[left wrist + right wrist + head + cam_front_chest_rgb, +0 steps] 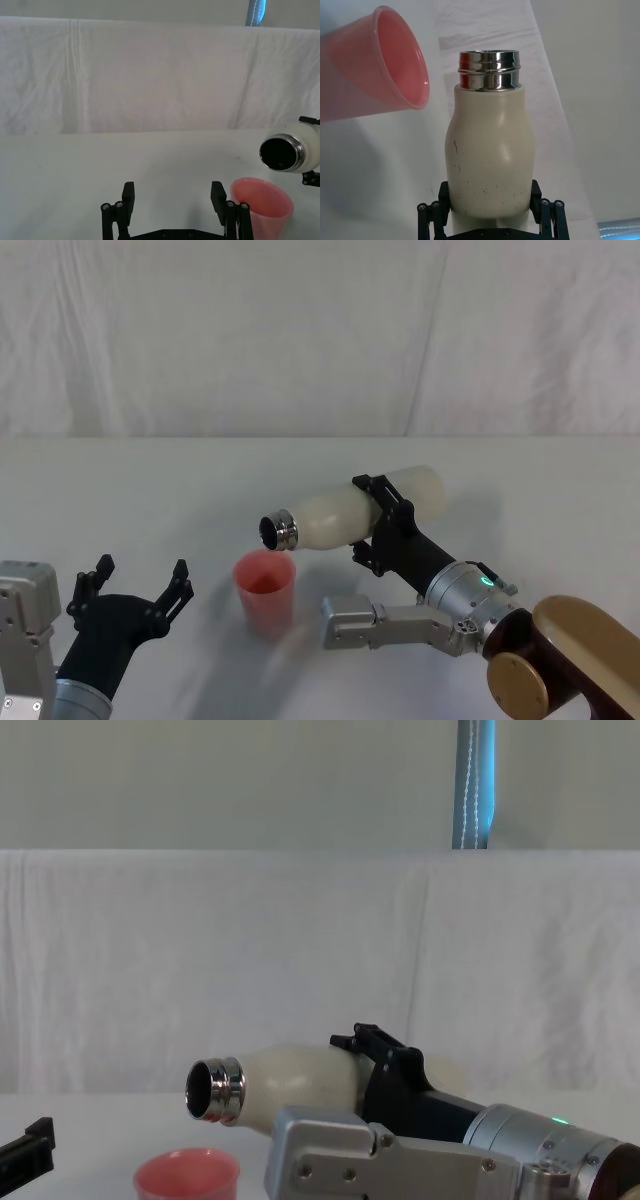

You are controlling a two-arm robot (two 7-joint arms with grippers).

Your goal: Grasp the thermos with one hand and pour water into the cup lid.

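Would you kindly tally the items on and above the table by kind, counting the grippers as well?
Thermos: 1, the thermos, tipped on its side in the right gripper.
Cup lid: 1, the cup lid, pink, upright below the neck.
Grippers: 2, with the left gripper open and idle.
Total: 4.

We see the thermos (345,515): cream-white matte body, a few dark specks, shiny threaded steel neck, no cap. It's off the table, tipped almost horizontal, open mouth just above the cup lid (265,592). Cup lid: small salmon-pink round cup, upright on the white table, near the front edge, left of the thermos body.
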